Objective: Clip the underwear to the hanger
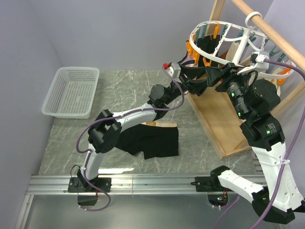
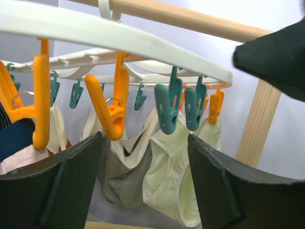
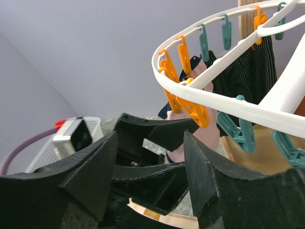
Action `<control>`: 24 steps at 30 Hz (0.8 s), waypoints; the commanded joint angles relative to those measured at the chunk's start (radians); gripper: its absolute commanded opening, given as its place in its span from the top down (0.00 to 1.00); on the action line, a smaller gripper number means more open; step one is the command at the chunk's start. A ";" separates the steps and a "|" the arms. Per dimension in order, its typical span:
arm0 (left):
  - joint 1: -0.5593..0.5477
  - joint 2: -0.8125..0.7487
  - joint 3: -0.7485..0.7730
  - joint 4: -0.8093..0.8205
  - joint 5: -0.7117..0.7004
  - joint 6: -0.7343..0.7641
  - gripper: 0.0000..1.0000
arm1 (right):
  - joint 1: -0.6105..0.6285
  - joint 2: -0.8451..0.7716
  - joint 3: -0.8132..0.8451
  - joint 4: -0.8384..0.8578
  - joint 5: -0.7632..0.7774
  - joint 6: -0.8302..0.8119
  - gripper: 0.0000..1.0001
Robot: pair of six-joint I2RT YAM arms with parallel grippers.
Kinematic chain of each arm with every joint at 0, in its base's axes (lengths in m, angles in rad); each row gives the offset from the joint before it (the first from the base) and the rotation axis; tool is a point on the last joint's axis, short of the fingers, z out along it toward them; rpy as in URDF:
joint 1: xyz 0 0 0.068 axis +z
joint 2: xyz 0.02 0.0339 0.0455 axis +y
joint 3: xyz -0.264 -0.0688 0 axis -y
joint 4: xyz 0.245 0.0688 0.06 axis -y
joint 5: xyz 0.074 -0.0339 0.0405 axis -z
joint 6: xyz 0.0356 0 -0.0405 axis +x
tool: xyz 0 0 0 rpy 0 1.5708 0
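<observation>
The marbled surface carries most of the scene, and there is one of it. Two robot arms rise from its near edge, both stretched up to the drying rack. One wooden rod slants across the far right corner, and from it hangs one hanger, the round white drying rack. One white mesh basket sits at the far left, with nothing in it that I can see.

One pair of underwear, black with a tan waistband, lies flat on the surface under the left arm, well apart from the rack. Neither arm touches it.

The left claw has its fingers spread with nothing between them, and points up at the clips from just below the rim. The right claw is likewise apart and empty, near the rim beside the left one.

By my judgement the job is barely begun: the underwear has yet to be picked up, raised and pinched into a clip.

From the left wrist view I count at least four orange clips and five teal clips; several pale garments already hang from some.
</observation>
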 commanded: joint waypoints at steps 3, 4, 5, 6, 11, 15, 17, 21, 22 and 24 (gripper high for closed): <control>0.006 0.065 0.120 0.044 -0.024 -0.060 0.21 | -0.005 -0.014 0.029 0.022 0.004 -0.017 0.36; 0.006 0.074 0.133 0.041 -0.021 -0.063 0.21 | -0.005 -0.016 0.028 0.022 0.006 -0.020 0.36; 0.007 0.092 0.156 0.040 -0.016 -0.070 0.21 | -0.005 -0.016 0.029 0.022 0.006 -0.023 0.36; 0.010 0.102 0.165 0.041 -0.015 -0.079 0.21 | -0.007 -0.016 0.029 0.022 0.004 -0.027 0.36; 0.020 0.151 0.235 0.035 -0.012 -0.126 0.21 | -0.007 -0.025 0.019 0.025 0.004 -0.039 0.36; 0.024 0.180 0.277 0.035 0.002 -0.156 0.24 | -0.005 -0.028 0.012 0.025 0.003 -0.043 0.36; 0.024 0.191 0.294 0.041 0.007 -0.162 0.28 | -0.007 -0.030 0.009 0.025 0.004 -0.047 0.36; 0.024 0.197 0.308 0.052 0.024 -0.171 0.35 | -0.005 -0.037 -0.001 0.025 0.010 -0.050 0.36; 0.024 0.195 0.306 0.057 0.027 -0.169 0.38 | -0.005 -0.037 -0.003 0.025 0.010 -0.050 0.36; 0.026 0.195 0.306 0.064 0.027 -0.162 0.41 | -0.005 -0.040 -0.009 0.025 0.012 -0.050 0.37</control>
